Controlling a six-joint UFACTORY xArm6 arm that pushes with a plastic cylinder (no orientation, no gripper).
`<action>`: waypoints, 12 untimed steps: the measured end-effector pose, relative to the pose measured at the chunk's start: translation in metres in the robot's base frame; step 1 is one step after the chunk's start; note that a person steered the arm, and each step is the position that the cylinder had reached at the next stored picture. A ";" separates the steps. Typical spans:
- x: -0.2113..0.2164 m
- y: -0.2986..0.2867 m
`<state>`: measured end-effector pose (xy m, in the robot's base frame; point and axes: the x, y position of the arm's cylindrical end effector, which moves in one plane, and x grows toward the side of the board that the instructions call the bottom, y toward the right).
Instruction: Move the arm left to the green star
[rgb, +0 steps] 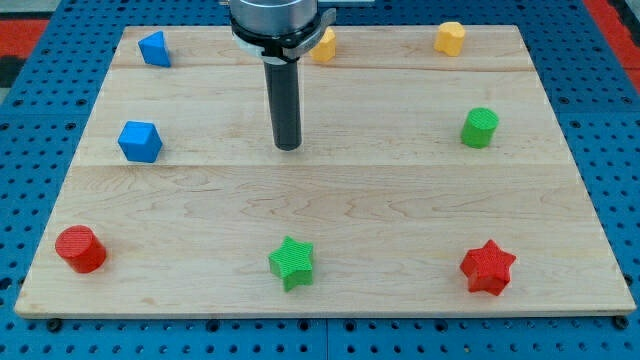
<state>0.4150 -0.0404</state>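
Wooden worktop (330, 215): my tip (288, 148), a bare rod tool holding nothing, stands well behind the green star (291, 262); overshooting toward it could knock it off its spot.

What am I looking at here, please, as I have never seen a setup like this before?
This is a single camera view of a robot arm working over a wooden board. The arm has no grasping tool: it ends in a dark rod, and my tip slides along the board to push blocks. Nothing is held.

On the board lie small blocks: two blue blocks at the view's left, a red cylinder at bottom left, a green star at the bottom, a red star at bottom right, a green cylinder at the right, and two yellow blocks at the top.

My tip touches no block; the green star lies below it in the view.
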 end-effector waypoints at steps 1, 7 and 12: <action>-0.003 0.000; -0.002 0.004; 0.127 -0.050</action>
